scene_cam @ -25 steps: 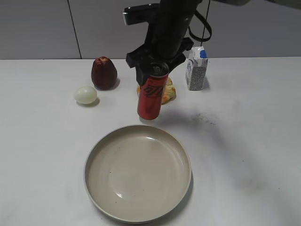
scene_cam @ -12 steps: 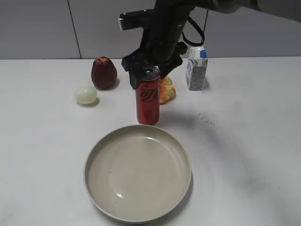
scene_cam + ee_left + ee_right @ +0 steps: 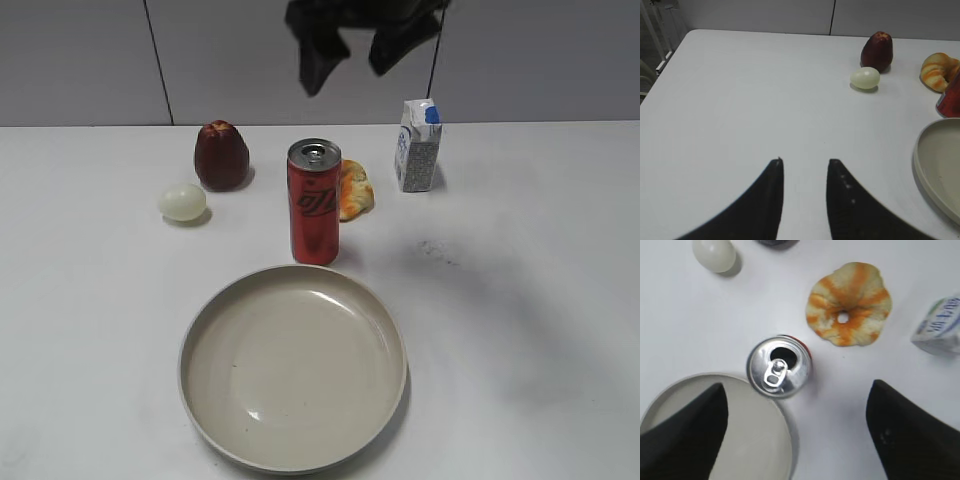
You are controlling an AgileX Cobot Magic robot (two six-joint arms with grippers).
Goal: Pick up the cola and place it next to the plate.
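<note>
The cola (image 3: 314, 203), a tall red can with a silver top, stands upright on the table just behind the rim of the beige plate (image 3: 230, 300). From above in the right wrist view its silver top (image 3: 779, 367) sits right beside the plate's rim (image 3: 790, 435). My right gripper (image 3: 346, 48) is open and empty, high above the can. My left gripper (image 3: 804, 162) is open and empty over bare table at the left; the can's edge (image 3: 951, 97) and the plate (image 3: 935, 155) show at that view's right side.
A dark red apple (image 3: 221, 155) and a pale egg (image 3: 182, 201) lie to the left behind the plate. An orange-striped pastry (image 3: 355, 189) lies right behind the can. A white-and-blue milk carton (image 3: 417, 146) stands at the back right.
My right gripper set the cola upright behind the plate, opened, and rose clear above it. The can now stands alone.
</note>
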